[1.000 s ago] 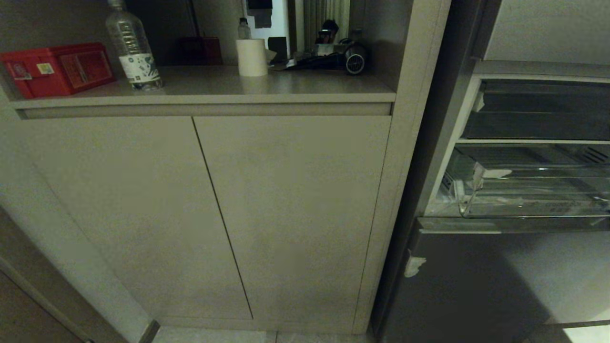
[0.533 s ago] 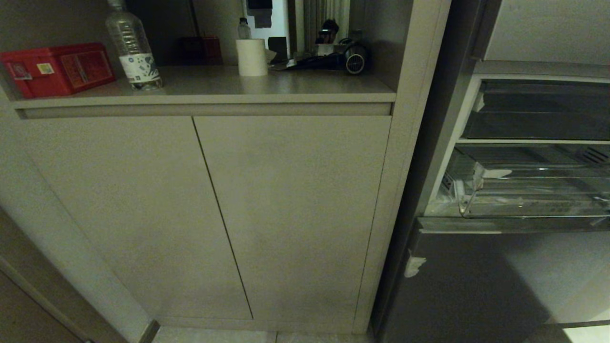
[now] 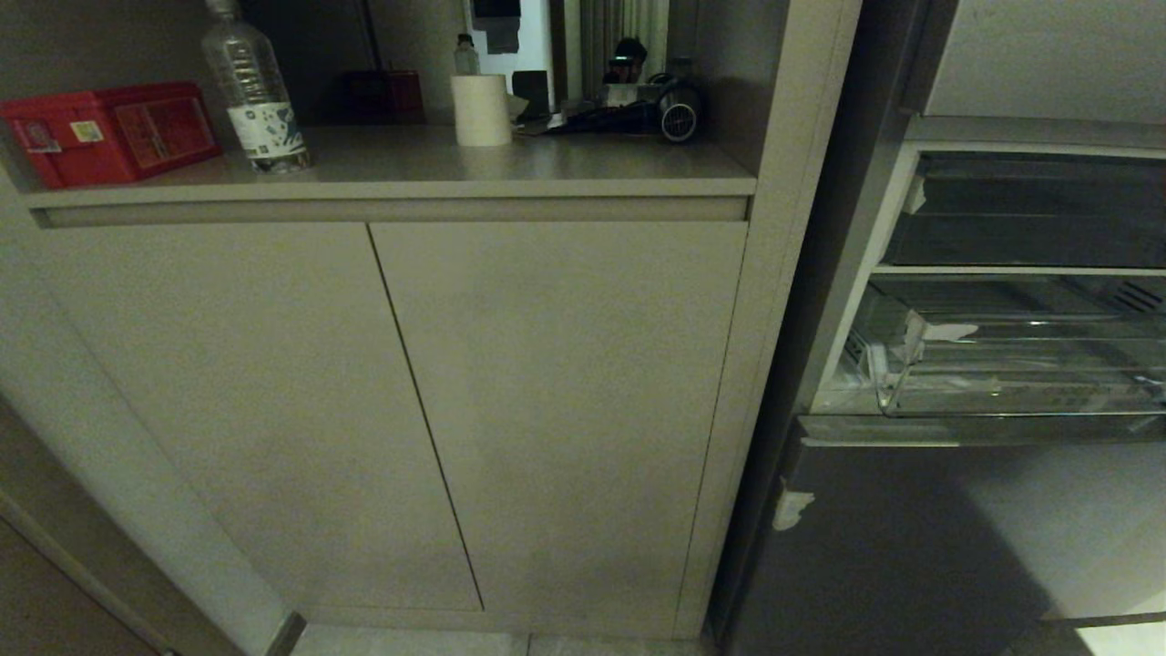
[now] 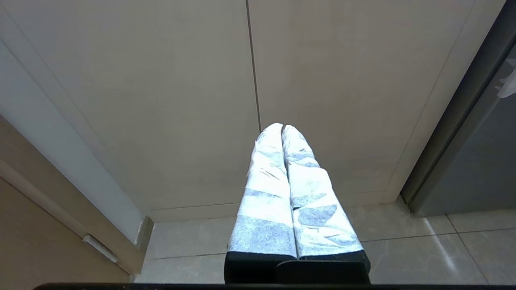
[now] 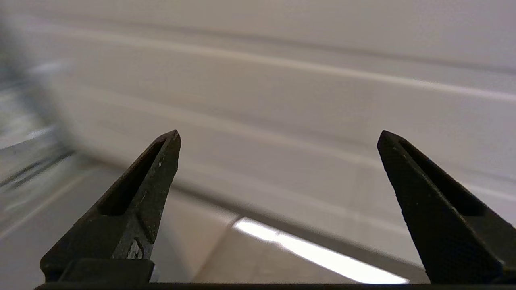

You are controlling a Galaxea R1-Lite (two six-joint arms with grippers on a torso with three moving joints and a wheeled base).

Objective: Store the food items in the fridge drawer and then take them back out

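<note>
While neither arm shows in head view, fridge drawer (image 3: 1011,364) sits pulled out at right, clear, ribbed, apparently empty. Right gripper (image 5: 278,139) spread wide, holding nothing, before pale blurred surface. Left gripper (image 4: 283,128) pressed together, parked near floor facing cabinet doors (image 4: 250,80). Food items unseen; step judged reach toward them or drawer. Drawer's right end cut off.

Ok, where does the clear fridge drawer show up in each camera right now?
Head view: the fridge drawer sits at the right edge, mid-height, under the darker drawer.
Left wrist view: not in it; cabinet doors and floor lie beyond the shut left gripper.
Right wrist view: cannot be made out; pale surfaces lie beyond the open right gripper.
Shared landmark: the cabinet door seam, in the head and left wrist views.
</note>
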